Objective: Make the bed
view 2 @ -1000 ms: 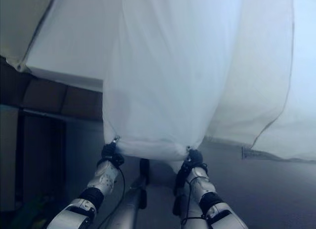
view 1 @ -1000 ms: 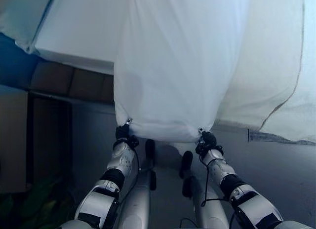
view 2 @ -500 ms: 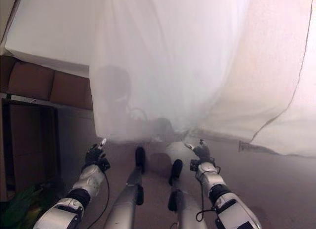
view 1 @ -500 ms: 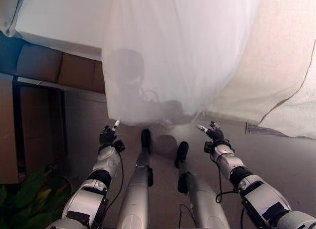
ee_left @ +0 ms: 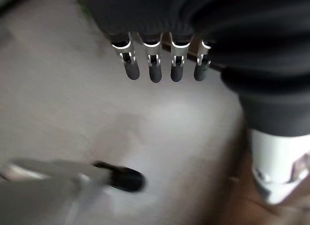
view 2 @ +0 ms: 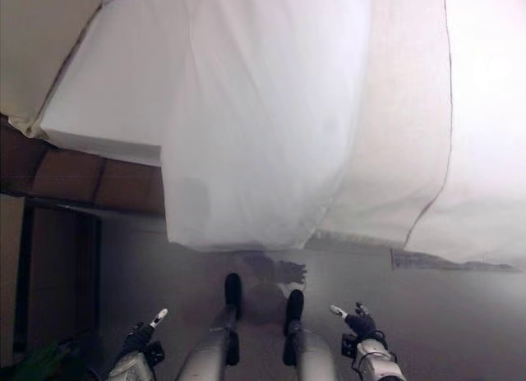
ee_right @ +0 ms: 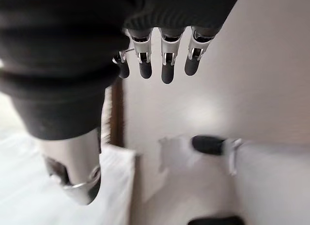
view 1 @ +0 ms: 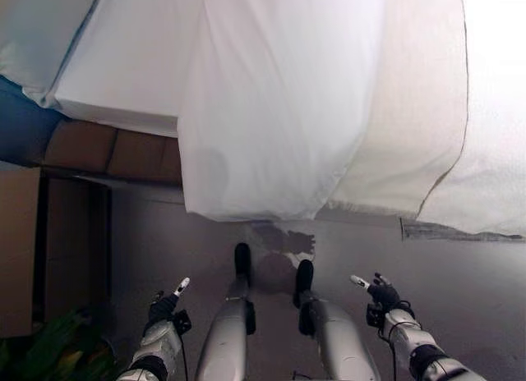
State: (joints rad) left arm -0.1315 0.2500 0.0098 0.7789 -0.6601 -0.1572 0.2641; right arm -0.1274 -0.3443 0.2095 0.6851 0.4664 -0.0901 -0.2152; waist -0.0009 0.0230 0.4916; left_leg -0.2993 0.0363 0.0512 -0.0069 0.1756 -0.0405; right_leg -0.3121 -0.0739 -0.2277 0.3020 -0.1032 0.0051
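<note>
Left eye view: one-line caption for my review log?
White sheet hangs over the bed's edge while the left hand and right hand, both open, hover low above the floor.

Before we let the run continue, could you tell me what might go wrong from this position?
1. The white sheet hangs over the bed's edge, its hem just above the floor; it may slide down further.
2. Both the left robot hand and the right robot hand are open, low and apart from the hem, so regrasping means reaching forward again.
3. The mattress corner lies bare.

One white sheet (view 1: 279, 110) (hanging), one bed (view 1: 123, 69).
</note>
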